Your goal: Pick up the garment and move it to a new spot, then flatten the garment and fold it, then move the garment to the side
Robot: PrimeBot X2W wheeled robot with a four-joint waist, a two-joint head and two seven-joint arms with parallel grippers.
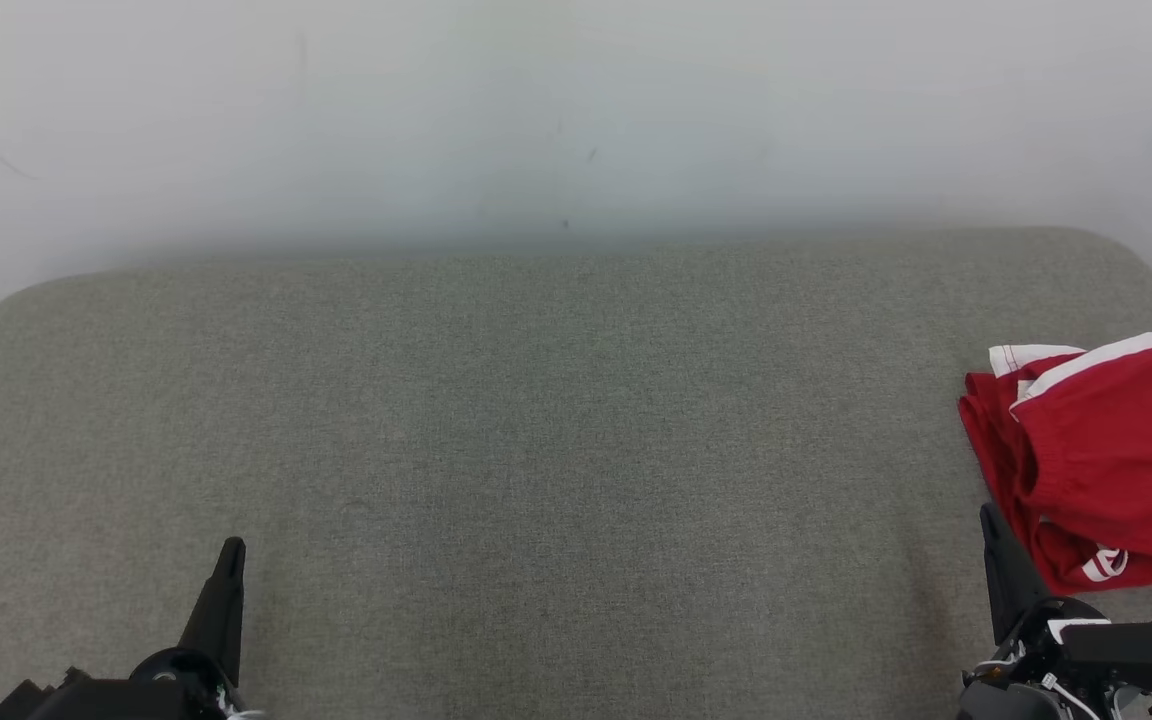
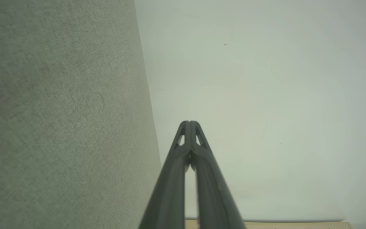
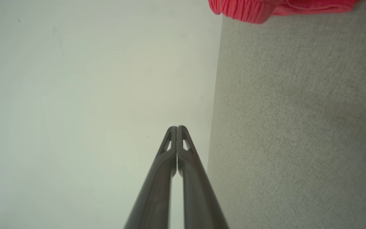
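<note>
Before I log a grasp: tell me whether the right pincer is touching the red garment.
Apart. Right wrist view: the shut right pincer sits clear of the red garment, grey upholstery between them.

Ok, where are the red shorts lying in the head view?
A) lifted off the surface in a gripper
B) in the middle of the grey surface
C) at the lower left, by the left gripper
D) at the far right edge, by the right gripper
D: the red shorts lie folded at the far right of the grey fabric surface, next to the right gripper, which is shut and holds nothing.
</note>
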